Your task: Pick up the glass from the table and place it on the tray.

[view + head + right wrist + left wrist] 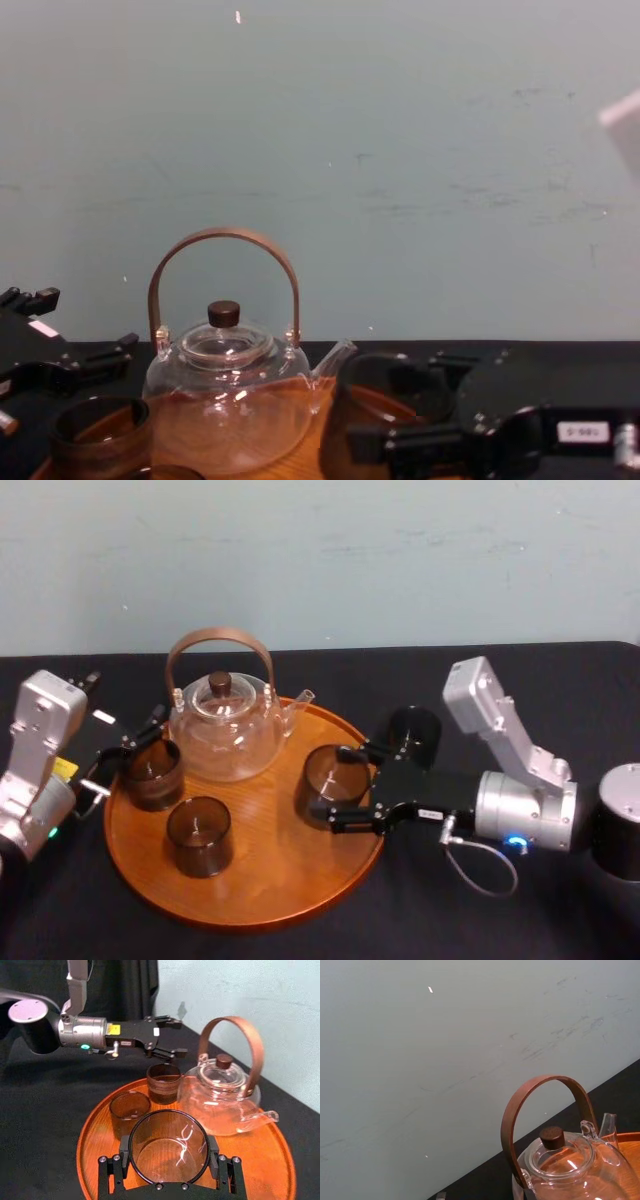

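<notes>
Right gripper: reaches in from the right, fingers level, over the right-hand part of the tray. Jaws closed in on the glass; one finger lies against each side of it. In the right wrist view the glass sits upright just ahead of the palm, its rim open to the camera, pads against its wall. Cannot tell whether its base rests on the wood or hangs just above it.

Ahead of the fingertips:
- teapot, clear, with an arched wooden handle, on the tray's far side, its spout pointing toward the gripper
- front tumbler, on the tray, apart from the held glass
- far tumbler, on the tray near its left rim, beside the teapot

Behind the far finger, near the wrist: a dark tumbler off the tray, on the table.

Left gripper: at the tray's left edge, fingers spread wide, holding nothing. Far tumbler stands just off its fingertips; the right wrist view shows this gripper beyond that tumbler, not around it. Teapot lies close ahead of it.
</notes>
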Action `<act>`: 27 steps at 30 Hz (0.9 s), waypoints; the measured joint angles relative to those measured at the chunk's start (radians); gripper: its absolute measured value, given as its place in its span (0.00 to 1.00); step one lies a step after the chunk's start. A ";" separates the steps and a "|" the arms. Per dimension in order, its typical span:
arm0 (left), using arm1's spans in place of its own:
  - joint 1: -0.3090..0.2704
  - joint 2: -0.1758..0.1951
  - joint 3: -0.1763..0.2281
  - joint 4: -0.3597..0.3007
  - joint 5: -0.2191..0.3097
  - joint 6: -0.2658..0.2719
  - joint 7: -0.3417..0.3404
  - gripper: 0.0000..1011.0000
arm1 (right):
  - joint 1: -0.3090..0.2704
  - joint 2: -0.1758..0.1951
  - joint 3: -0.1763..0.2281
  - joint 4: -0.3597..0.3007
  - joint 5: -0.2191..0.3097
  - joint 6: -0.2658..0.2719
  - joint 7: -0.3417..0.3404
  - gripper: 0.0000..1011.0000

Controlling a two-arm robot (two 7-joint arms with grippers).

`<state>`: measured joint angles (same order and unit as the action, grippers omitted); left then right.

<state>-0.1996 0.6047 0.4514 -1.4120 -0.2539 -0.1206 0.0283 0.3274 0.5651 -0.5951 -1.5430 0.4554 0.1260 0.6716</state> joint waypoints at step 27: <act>0.000 0.000 0.000 0.000 0.000 0.000 0.000 0.99 | 0.049 -0.077 -0.088 0.173 -0.043 -0.029 0.028 0.89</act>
<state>-0.1995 0.6047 0.4514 -1.4119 -0.2539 -0.1206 0.0283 0.3760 0.4878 -0.6835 -1.3702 0.4123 0.0975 0.6999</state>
